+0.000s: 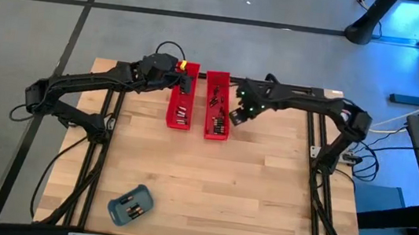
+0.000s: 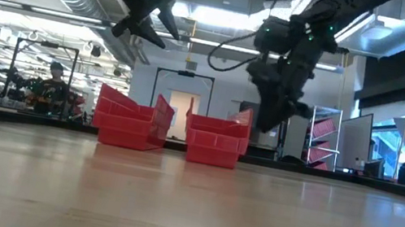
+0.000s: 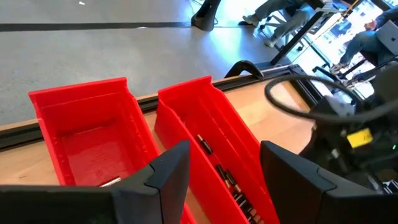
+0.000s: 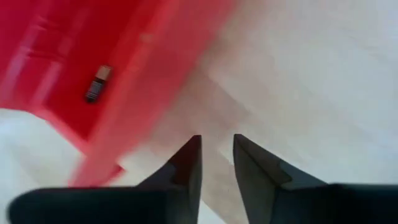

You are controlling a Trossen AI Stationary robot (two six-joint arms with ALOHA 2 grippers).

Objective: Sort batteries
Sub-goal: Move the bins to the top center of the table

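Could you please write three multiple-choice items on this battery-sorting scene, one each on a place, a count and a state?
1. Where does the small blue-grey rounded tray lie?
A. near table edge, apart from the bins
B. between the bins
C. under the right gripper

2. How many long red plastic bins stand on the light wooden table?
A. one
B. two
C. four

3. How do the left gripper fingers stand?
A. clamped on a bin
B. holding a battery
C. apart, empty

Answers: 1 A, high view shows it alone; 2 B, two side by side; 3 C, a clear gap shows.
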